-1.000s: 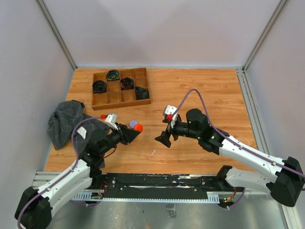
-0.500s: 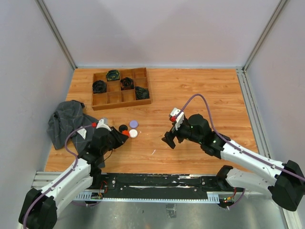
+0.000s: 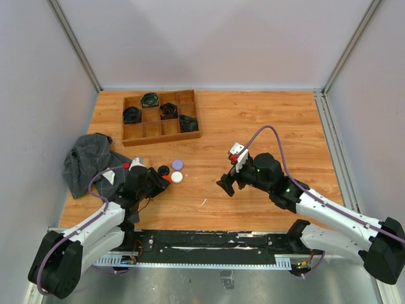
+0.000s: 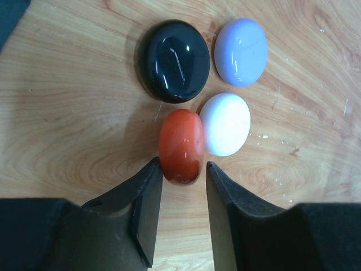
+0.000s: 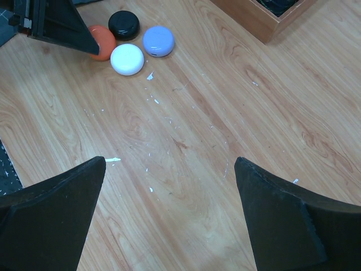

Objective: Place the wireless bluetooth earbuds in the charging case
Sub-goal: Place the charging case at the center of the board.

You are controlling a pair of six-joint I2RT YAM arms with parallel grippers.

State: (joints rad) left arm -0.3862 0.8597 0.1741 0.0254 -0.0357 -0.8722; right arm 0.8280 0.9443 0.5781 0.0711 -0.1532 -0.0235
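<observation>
Four round pucks lie together on the wood: orange-red [image 4: 181,145], white [image 4: 225,124], black [image 4: 172,60] and lavender [image 4: 241,52]. I cannot tell which of them is the charging case. No earbuds show in any view. My left gripper [image 4: 183,169] is low at the table, its jaws slightly open. The near end of the orange-red puck [image 3: 166,178] sits between the fingertips, against the left finger, with a gap to the right one. My right gripper [image 5: 169,164] hangs wide open over bare wood, right of the pucks, holding nothing.
A wooden compartment tray [image 3: 162,137] with dark coiled items stands at the back left. A grey cloth [image 3: 88,161] lies crumpled at the left, beside my left arm. White specks dot the wood under my right gripper [image 3: 226,185].
My left gripper carried the orange-red puck down and back to the table beside the other pucks, and its jaws have loosened. My right arm drew back to the right and slightly lower.
</observation>
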